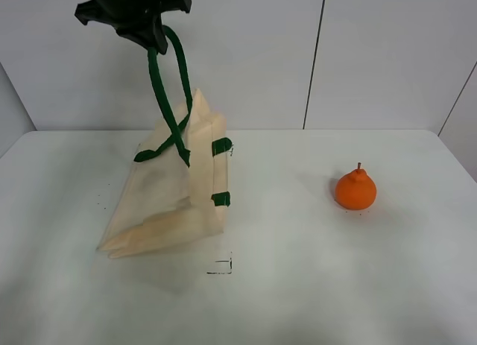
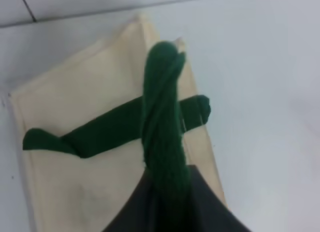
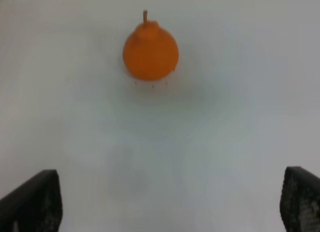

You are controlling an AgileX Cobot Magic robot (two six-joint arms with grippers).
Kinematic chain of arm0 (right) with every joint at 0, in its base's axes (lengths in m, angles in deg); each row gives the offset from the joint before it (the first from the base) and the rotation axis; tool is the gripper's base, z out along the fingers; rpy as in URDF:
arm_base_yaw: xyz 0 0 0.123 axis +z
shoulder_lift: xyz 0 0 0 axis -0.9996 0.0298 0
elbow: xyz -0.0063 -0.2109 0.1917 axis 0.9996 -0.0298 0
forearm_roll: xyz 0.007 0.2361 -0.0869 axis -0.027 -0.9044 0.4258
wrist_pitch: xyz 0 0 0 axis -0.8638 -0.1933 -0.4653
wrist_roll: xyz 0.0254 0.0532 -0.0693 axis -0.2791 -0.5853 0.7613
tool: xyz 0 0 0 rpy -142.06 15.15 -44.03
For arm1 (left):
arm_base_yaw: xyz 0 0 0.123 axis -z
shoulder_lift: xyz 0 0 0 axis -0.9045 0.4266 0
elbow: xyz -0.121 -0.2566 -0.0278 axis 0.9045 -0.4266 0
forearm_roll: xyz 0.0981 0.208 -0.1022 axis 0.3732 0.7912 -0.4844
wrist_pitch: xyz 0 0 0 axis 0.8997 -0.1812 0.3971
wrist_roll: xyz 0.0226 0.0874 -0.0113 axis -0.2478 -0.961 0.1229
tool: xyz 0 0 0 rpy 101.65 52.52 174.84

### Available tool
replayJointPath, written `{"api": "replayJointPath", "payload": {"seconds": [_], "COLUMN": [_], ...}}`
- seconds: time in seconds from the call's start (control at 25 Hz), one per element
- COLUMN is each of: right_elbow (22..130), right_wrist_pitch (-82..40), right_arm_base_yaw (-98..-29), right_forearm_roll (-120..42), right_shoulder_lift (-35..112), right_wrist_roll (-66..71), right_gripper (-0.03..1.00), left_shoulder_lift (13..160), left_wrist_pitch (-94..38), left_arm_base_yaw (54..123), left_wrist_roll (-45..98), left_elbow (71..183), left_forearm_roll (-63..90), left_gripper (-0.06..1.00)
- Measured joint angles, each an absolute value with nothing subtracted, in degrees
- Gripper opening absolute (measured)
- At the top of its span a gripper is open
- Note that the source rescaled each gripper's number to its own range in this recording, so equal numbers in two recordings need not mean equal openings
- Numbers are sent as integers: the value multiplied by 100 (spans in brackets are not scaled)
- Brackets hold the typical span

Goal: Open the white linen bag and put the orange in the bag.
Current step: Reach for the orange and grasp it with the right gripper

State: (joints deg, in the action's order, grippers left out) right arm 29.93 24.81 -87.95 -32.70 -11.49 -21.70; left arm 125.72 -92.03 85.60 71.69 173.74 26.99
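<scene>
The left tool (image 1: 149, 33) is clamped on the green handles (image 1: 160, 92) of the white linen bag (image 1: 164, 200), which hangs tilted with its bottom edge on the desk (image 1: 298, 293). Open desk lies between the bag and the orange (image 1: 355, 190), well apart to the right. The right tool (image 3: 170, 197) gapes wide and empty, short of the orange.

A white bench (image 1: 313, 285) with a smooth matte top fills the lower part of the high view, and it reads as a plain pale surface in the right wrist view (image 3: 160, 157) too. Near its front, left of the middle, sits a small black corner mark (image 1: 222, 267) drawn in thin lines. Behind the bench rises a pale panelled wall (image 1: 246, 54), split by a thin dark vertical seam (image 1: 314, 58), with another slanted seam (image 1: 456, 99) at the far right.
</scene>
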Motion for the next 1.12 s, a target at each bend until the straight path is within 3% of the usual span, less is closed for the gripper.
{"api": "replayJointPath", "payload": {"seconds": [0.4,0.64,0.84,1.12], "right_elbow": [5554,7628,8518,8644], "right_wrist_pitch": [2205,3033,3383,2888], "right_arm_base_yaw": [-8795,-8795,-8789,-8493], "right_forearm_roll": [-3485,-3556,-3561,-3580], "right_shoulder_lift": [4154,6674,7896,8774], "right_wrist_roll": [-2038,-1849,-1849,-1608], "right_gripper": [100,100,100,100], "left_shoulder_lift": [12431,12431,12431,12431], "left_wrist_pitch": [-9203,-9203,-9203,-9203], "left_arm_base_yaw": [8581,8581,8581,8581], "left_wrist_roll": [7144,7144,7144,7144], "left_elbow": [17374,17374,17374,17374], "left_forearm_roll": [2669,2665,2665,2665], "left_gripper": [0,0,0,0]}}
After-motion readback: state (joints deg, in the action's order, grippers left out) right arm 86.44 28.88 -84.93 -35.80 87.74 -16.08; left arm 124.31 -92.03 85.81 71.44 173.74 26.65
